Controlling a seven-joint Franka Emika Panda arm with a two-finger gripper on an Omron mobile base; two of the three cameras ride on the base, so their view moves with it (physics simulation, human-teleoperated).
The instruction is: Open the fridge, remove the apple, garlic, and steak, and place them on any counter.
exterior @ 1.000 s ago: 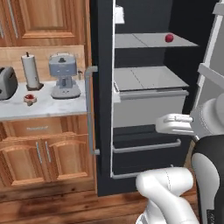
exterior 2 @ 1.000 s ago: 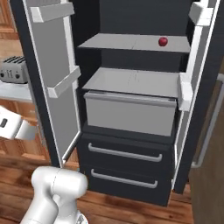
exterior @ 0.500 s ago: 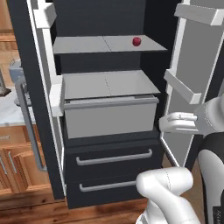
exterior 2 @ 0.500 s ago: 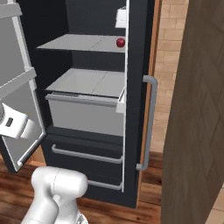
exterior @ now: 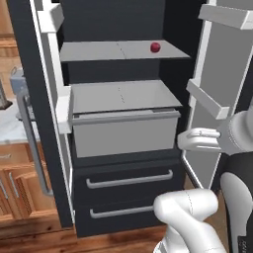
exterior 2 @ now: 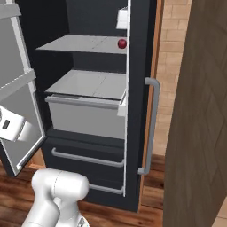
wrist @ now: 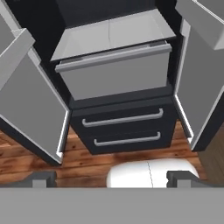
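The black fridge (exterior: 123,197) stands with both upper doors swung open. The apple (exterior: 155,47), small and red, sits on the right of the upper grey shelf (exterior 2: 88,44), also seen as the apple (exterior 2: 122,43) beside the right door's edge. The garlic and the steak are out of view. My gripper (wrist: 111,177) is open, its fingertips (wrist: 43,177) wide apart with nothing between them, back from the fridge and facing the two lower drawers (wrist: 122,119). A strip of the marble counter (exterior: 9,129) shows behind the left door.
A grey bin (exterior: 123,131) juts out under the shelf. The open left door (exterior: 44,123) and right door (exterior: 217,99) flank the opening, with door bins. A brown wooden panel (exterior 2: 199,115) rises close on the right, a brick wall (exterior 2: 173,66) stands behind, and the floor is wood.
The whole picture has shifted as the base drove: the counter with its appliances slid out to the left and the fridge now looms closer. The gripper stays open.
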